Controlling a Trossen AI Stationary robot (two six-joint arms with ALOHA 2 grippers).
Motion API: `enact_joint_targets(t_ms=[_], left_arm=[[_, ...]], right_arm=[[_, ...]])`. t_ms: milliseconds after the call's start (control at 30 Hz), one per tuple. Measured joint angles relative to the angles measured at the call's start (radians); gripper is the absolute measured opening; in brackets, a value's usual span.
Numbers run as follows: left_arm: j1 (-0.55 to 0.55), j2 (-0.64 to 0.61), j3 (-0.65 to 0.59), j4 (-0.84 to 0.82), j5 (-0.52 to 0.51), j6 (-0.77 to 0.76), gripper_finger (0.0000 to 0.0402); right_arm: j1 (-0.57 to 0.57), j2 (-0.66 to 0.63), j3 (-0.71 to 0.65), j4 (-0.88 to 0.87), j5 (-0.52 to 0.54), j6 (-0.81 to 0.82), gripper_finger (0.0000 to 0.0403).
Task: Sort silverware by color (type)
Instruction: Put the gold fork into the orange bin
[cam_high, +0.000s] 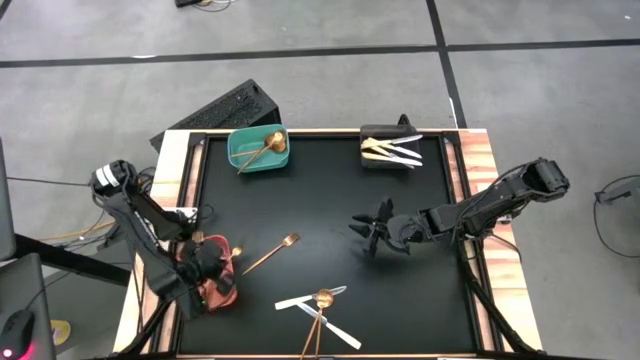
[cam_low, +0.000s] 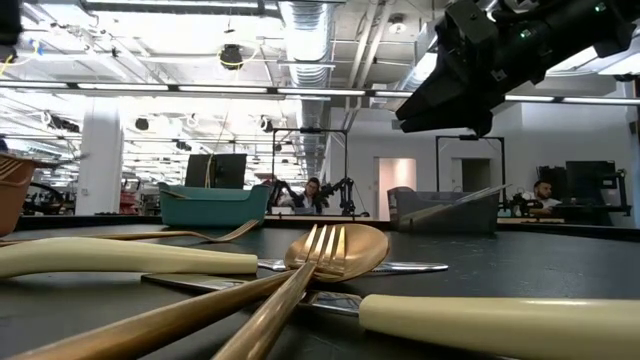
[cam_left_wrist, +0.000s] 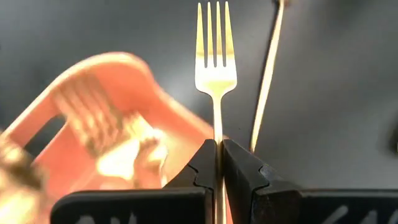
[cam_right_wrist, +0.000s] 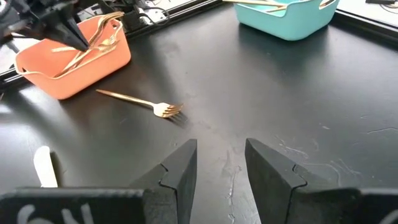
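Left wrist view: left gripper (cam_left_wrist: 219, 163) pinches a gold fork (cam_left_wrist: 216, 68) above the salmon bin (cam_left_wrist: 93, 118).

left gripper (cam_left_wrist: 219, 163) fingers pinched, right gripper (cam_right_wrist: 221, 163) fingers parted

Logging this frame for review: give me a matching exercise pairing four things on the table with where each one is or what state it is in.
Things:
1. left gripper
2. right gripper
3. teal bin
4. black bin

States:
A. holds white-handled knives
B. open, above bare mat
C. shut on a gold fork by the salmon bin
D. holds a gold spoon

Pairs: 1-C, 2-B, 3-D, 4-A
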Motion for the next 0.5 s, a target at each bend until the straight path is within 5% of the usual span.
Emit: enact_joint_targets(t_ms=[167,367,500], left_arm=[[-0.112,0.000,0.067,-0.150,0.043,-0.073,0.0001],[-0.201,-0.001,0.090,-0.247,-0.128,-0.102,0.0000],[-0.202,-0.002,0.066,-0.307,-0.046,-0.118,0.0000]], right_arm=[[-0.011,0.000,0.000,0.001,0.000,0.000,0.0155],[-0.007,0.000,0.000,0.000,0.000,0.007,0.0155],[-0.001,0.000,0.000,0.000,0.001,0.008,0.0155]])
